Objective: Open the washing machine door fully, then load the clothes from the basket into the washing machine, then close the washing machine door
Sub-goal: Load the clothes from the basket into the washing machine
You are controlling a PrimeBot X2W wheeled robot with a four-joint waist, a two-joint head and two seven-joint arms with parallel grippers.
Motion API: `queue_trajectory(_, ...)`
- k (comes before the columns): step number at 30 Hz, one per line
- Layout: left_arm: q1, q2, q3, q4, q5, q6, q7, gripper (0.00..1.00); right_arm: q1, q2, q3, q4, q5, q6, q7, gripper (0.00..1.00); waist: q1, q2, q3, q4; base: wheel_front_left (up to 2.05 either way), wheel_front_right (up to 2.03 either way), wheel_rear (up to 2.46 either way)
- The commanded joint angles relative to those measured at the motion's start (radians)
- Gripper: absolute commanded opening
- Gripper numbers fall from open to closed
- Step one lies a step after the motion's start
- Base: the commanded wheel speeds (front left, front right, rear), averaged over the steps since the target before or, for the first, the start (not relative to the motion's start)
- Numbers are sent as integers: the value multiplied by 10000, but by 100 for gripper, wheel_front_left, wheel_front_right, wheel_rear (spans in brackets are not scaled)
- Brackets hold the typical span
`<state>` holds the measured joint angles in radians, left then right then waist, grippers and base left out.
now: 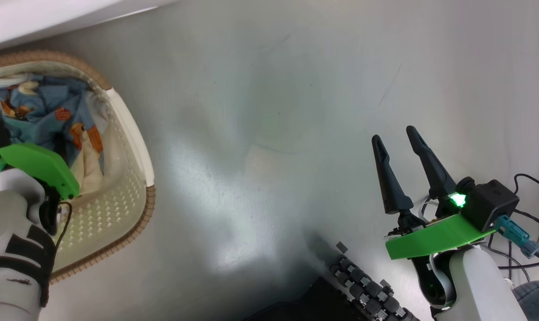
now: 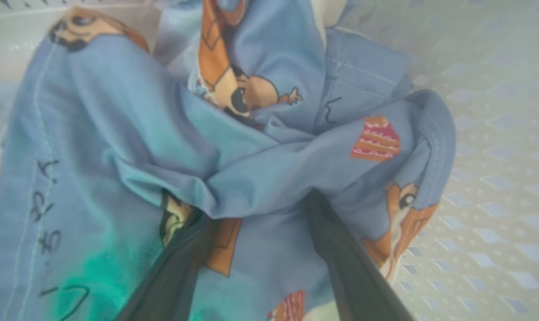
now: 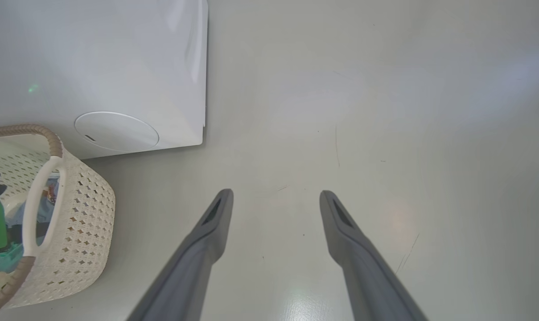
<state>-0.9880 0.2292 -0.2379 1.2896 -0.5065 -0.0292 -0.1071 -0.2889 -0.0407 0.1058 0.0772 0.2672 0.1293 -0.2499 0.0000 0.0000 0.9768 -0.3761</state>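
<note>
- Our left gripper (image 2: 258,209) is buried in the clothes (image 2: 269,165). Its jaws stand apart with a raised fold of blue bear-print cloth between them, and the fold hides the very tips. We judge the spread is meant to take a thick bunch, and the pinch is not yet made.
- The clothes lie heaped in the basket (image 1: 133,138), the blue piece on top and a cream piece beside it against the perforated wall. They look soft and crumpled, so we expect a lifted bunch to trail and perhaps catch on the brown rim.
- Our right gripper (image 1: 394,138) hangs over bare floor, well apart from the basket. Its jaws are apart and hold nothing. We take it as parked out of the left arm's way.
- The floor (image 1: 273,111) is pale grey and glossy, with faint scuffs and a soft glare of light. The basket stands directly on it.
- The washer (image 3: 117,58) rises just behind the basket, a plain white box with a round cover low on its panel. We judge the basket sits this close to keep the carry short.
- We cannot tell from here whether the door stands fully open.
</note>
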Motion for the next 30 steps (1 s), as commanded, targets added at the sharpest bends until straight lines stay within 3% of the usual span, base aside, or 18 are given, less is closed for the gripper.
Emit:
queue_trajectory(1, 197, 235, 99, -10, 65, 97, -30, 100, 231, -95, 87, -184, 106, 14, -119, 100, 0, 0, 32, -8, 0, 0, 0)
queue_trajectory(15, 236, 266, -269, 6, 210, 282, 51, 100, 188, -95, -36, -240, 97, 14, -119, 100, 0, 0, 114, 28, 0, 0, 0)
queue_trajectory(16, 234, 270, -286, 6, 212, 299, 53, 90, 191, -95, -50, -243, 92, 14, -119, 100, 0, 0, 118, 33, 0, 0, 0)
queue_trajectory(18, 225, 269, -328, 7, 220, 308, 49, 45, 200, -95, -75, -244, 84, 14, -119, 100, 0, 0, 124, 48, 0, 0, 0)
queue_trajectory(19, 226, 255, -354, 7, 227, 311, 46, 35, 205, -95, -89, -243, 78, 14, -119, 100, 0, 0, 121, 60, 0, 0, 0)
queue_trajectory(21, 219, 224, -394, 8, 229, 317, 37, 0, 211, -95, -106, -244, 68, 14, -119, 100, 0, 0, 110, 86, 0, 0, 0)
queue_trajectory(30, 455, -3, -276, 10, -69, 259, -313, 0, 161, -95, -210, -206, -21, 14, -119, 100, 0, 0, -176, 360, 0, 0, 0)
